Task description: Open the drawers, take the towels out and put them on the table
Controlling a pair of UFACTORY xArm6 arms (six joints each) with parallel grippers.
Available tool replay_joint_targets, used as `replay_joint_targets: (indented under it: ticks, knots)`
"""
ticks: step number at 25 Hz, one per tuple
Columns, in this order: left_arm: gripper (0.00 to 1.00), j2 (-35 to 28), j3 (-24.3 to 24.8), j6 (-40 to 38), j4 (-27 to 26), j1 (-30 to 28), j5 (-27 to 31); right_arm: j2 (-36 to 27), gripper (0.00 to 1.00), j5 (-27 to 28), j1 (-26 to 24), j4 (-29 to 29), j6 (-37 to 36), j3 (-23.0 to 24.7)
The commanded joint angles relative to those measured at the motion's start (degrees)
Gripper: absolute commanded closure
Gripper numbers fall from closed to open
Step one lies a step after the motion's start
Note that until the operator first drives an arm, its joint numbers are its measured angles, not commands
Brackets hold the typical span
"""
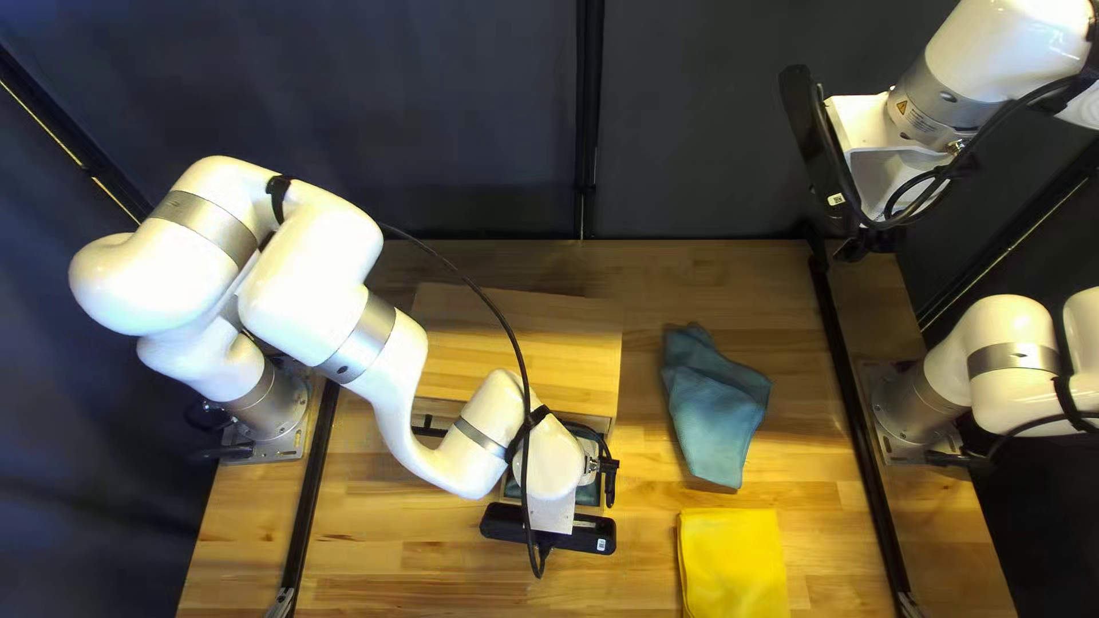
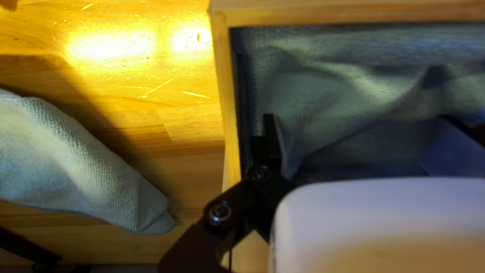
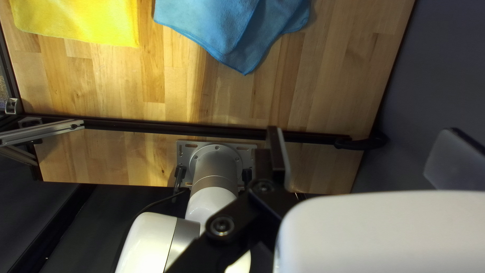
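Dark curtain behind, light wooden table, black rails along both side edges

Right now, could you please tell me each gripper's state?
Left gripper: open over the teal cloth towel in the wooden drawer.
Right gripper: open, empty.

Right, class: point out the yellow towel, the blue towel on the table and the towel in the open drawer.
yellow towel [image 1: 731, 558], top left view, its middle.
blue towel [image 1: 714, 403], top left view, its crumpled middle.
towel in the drawer [image 2: 341, 83], left wrist view, a raised fold.
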Motion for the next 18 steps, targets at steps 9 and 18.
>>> replay_joint_targets:
  ticks: [9, 18]
  knots:
    - [1.00, 1.7, -3.0, -0.4, 0.4, -1.6, 3.6, 0.0, 0.00, 0.0, 0.0, 0.0, 0.0, 0.0]
    - [1.00, -2.9, -3.5, -3.4, 0.1, -4.3, 10.1, 0.0, 0.00, 0.0, 0.0, 0.0, 0.0, 0.0]
